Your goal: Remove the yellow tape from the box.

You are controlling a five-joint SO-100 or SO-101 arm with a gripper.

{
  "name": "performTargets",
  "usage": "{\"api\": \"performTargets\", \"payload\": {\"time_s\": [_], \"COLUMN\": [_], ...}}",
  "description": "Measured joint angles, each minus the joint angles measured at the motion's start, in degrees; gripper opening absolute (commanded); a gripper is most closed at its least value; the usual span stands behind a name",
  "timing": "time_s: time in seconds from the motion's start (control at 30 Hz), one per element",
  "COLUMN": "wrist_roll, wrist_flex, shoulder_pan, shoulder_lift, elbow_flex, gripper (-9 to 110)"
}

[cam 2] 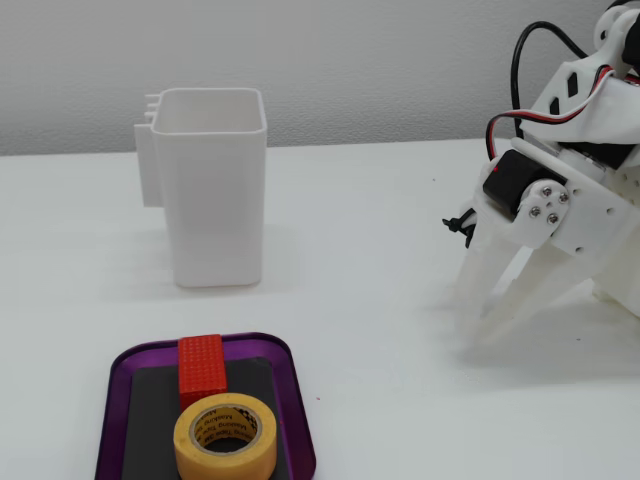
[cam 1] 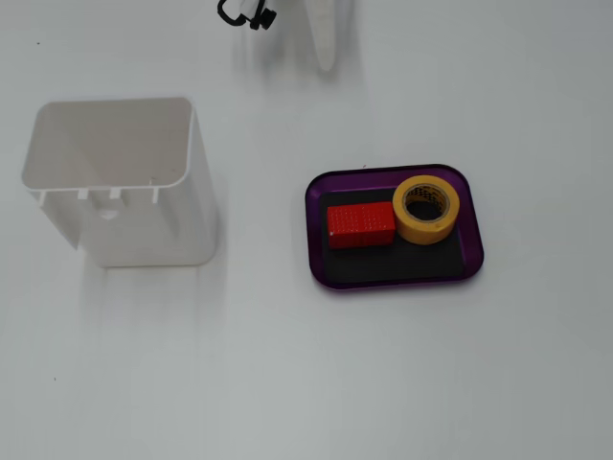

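The yellow tape (cam 1: pixel 427 209) is a ring lying flat in the right part of the purple box (cam 1: pixel 402 285), touching a red block (cam 1: pixel 360 224) to its left. In another fixed view the tape (cam 2: pixel 226 440) lies at the box's near end, with the red block (cam 2: pixel 201 368) behind it and the purple rim (cam 2: pixel 298 420) around both. My gripper (cam 2: pixel 477 330) points down at the table far right of the box, its fingers nearly together and holding nothing. Only its white tip (cam 1: pixel 327 59) shows at the top edge of a fixed view.
A tall white plastic container (cam 1: pixel 115 182) stands open-topped left of the box; it stands behind the box in the other fixed view (cam 2: pixel 210 200). Bare white table lies between the gripper and the box. Red and black cables (cam 2: pixel 530 60) loop above the arm.
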Motion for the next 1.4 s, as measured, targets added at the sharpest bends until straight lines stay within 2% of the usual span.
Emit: {"api": "performTargets", "payload": {"time_s": [0.07, 0.2, 0.27, 0.57, 0.8, 1.4], "wrist_roll": [-0.70, -8.44, -9.32, -10.11, -16.70, -18.46], "wrist_flex": [-0.70, -14.24, -16.52, -14.85, -11.60, -11.60], "shoulder_pan": [-0.18, -6.15, -6.68, -6.59, -6.59, -6.94], "shoulder_lift": [-0.18, -6.42, -4.39, -0.53, -4.31, -76.03], "elbow_flex": [-0.53, -0.35, 1.41, 3.78, -5.27, -54.23], "gripper": [15, 15, 15, 15, 15, 15]}}
